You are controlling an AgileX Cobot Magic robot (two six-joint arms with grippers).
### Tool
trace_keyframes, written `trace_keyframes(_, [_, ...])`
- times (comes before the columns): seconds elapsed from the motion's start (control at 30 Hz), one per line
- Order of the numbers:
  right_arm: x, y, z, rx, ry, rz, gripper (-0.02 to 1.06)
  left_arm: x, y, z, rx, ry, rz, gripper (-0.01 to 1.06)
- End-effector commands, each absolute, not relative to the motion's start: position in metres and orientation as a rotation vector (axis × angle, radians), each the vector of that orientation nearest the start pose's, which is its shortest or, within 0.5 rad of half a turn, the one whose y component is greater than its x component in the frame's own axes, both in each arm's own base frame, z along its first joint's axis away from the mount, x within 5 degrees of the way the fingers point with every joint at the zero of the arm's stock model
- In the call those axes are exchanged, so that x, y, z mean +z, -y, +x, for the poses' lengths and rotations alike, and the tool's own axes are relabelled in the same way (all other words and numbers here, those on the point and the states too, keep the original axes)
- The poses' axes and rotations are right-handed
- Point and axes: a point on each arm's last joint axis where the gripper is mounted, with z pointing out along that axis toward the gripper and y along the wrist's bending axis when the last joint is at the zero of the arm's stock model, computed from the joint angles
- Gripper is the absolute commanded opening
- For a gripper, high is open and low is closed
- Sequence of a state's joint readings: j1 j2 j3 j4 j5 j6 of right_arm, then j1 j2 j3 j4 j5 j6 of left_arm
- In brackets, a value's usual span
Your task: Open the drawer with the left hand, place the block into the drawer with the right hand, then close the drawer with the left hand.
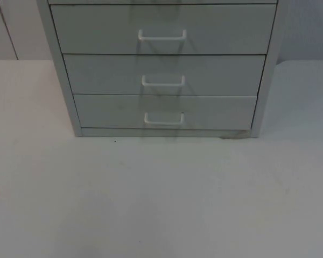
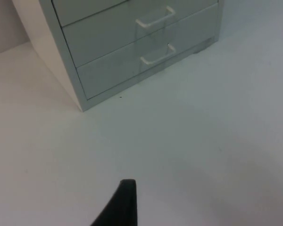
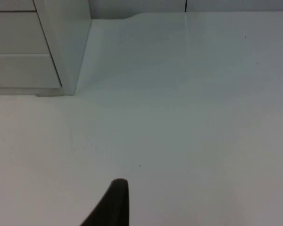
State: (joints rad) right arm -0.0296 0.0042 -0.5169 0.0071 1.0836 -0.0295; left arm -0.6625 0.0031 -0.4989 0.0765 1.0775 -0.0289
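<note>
all three drawers (image 1: 164, 110) of the grey cabinet (image 1: 62, 80) are seen shut, while both grippers' finger state cannot be told.

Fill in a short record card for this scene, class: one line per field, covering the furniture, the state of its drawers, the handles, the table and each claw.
furniture: grey drawer cabinet standing at the back of the table
drawers: three fronts visible, all shut
handles: white loop handle on each; bottom handle
table: white table top
left claw: black fingertip above the table, in front of the cabinet
right claw: black fingertip above the table, beside the cabinet's corner
</note>
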Motion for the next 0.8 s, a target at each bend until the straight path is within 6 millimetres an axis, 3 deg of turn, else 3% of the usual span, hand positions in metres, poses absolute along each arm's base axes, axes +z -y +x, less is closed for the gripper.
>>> trace_keyframes(0.0, [0.2803, -0.0007, -0.0076, -0.034, -2.047, -0.011, 1.05, 0.2749, -0.0085, 0.0001, -0.316, -1.980, 0.628, 1.05])
trace_keyframes(0.77, [0.2803, -0.0007, -0.0076, -0.033, -2.047, -0.013, 1.05, 0.2749, -0.0080, -0.0036, -0.038, -2.054, 0.175, 1.05])
